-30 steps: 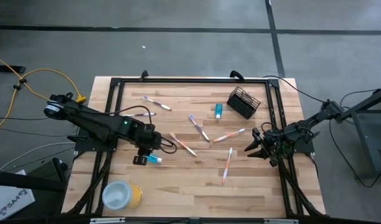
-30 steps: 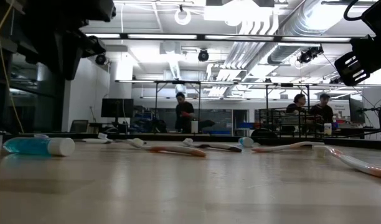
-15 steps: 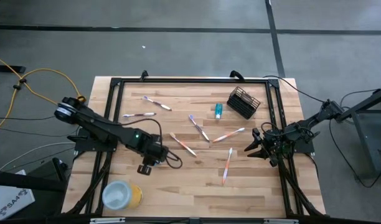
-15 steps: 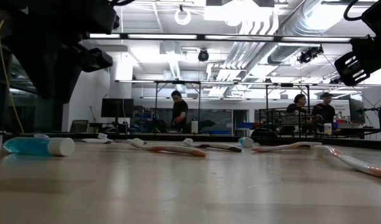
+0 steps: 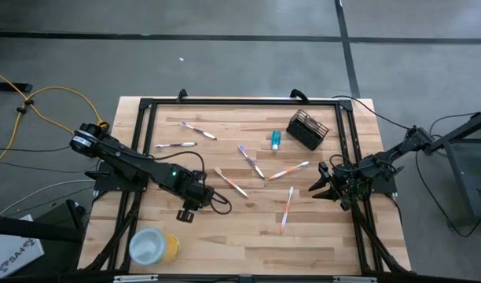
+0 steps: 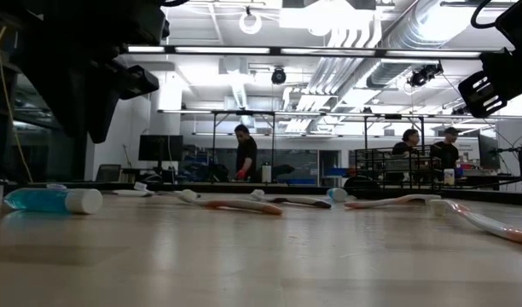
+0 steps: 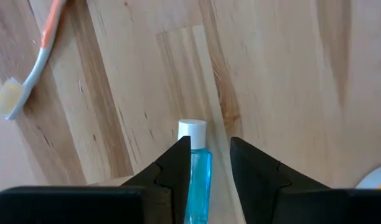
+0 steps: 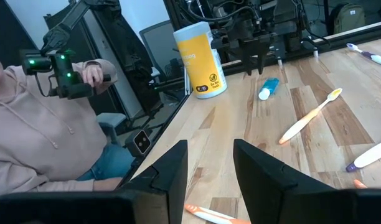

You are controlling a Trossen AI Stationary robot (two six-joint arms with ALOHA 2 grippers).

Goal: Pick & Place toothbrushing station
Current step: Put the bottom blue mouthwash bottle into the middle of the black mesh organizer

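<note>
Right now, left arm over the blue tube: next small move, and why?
Probably lower straight down and close. In the left wrist view the left gripper stands open with the blue tube lying between its fingers, white cap pointing away. The low view shows the tube flat on the table, the arm above it. Right gripper waits.

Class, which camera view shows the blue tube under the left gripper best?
The left wrist view: the blue tube lies between the open left gripper fingers. The high view hides it under the arm; the low view shows it side-on; the right wrist view shows it far off.
</note>
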